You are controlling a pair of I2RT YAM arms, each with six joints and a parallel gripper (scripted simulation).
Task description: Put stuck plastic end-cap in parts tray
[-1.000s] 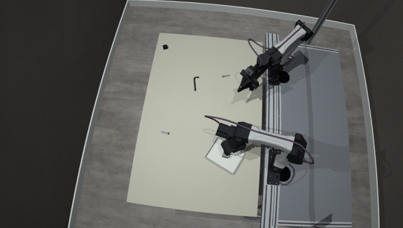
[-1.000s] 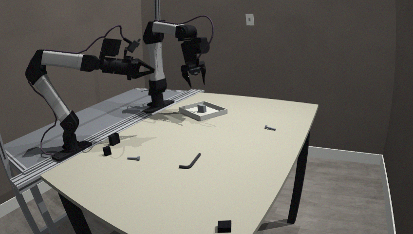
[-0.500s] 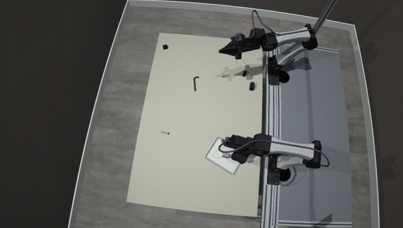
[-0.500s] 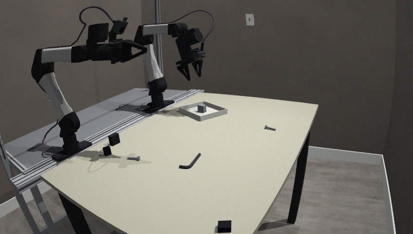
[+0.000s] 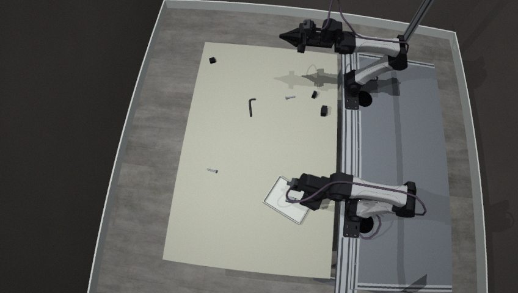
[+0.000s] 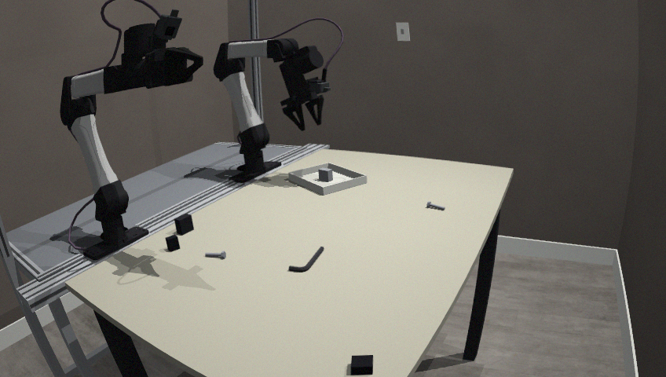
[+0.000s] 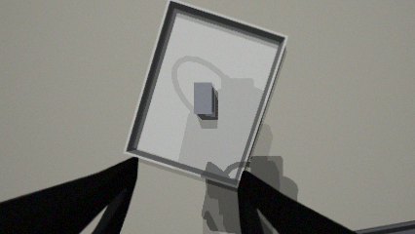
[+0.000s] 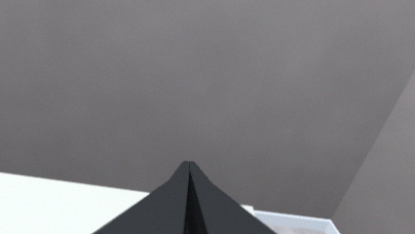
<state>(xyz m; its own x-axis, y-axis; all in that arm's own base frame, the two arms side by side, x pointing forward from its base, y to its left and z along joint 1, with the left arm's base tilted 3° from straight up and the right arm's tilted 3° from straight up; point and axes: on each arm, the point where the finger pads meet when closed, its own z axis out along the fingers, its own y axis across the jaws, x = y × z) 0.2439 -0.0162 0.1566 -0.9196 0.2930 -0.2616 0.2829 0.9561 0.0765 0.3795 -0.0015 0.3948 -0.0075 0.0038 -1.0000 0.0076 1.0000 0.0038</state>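
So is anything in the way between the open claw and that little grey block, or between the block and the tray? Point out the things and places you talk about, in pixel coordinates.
Nothing visible stands between the left gripper (image 5: 311, 204) (image 6: 311, 126) (image 7: 190, 166) and the grey block (image 5: 292, 198) (image 6: 325, 175) (image 7: 203, 98). The block already sits inside the tray (image 5: 281, 212) (image 6: 345, 185) (image 7: 148, 78), away from its walls.

Dim room light, faint grain, and soft grey shadows across the tabletop (image 5: 232, 144) (image 6: 374, 289).

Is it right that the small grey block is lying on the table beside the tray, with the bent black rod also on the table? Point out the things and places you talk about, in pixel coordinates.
Not quite: the grey block (image 6: 325, 175) (image 7: 203, 98) sits inside the tray (image 6: 345, 188) (image 7: 147, 88), as the exterior view shows. The bent black rod (image 5: 250, 108) (image 6: 313, 259) is indeed on the table.
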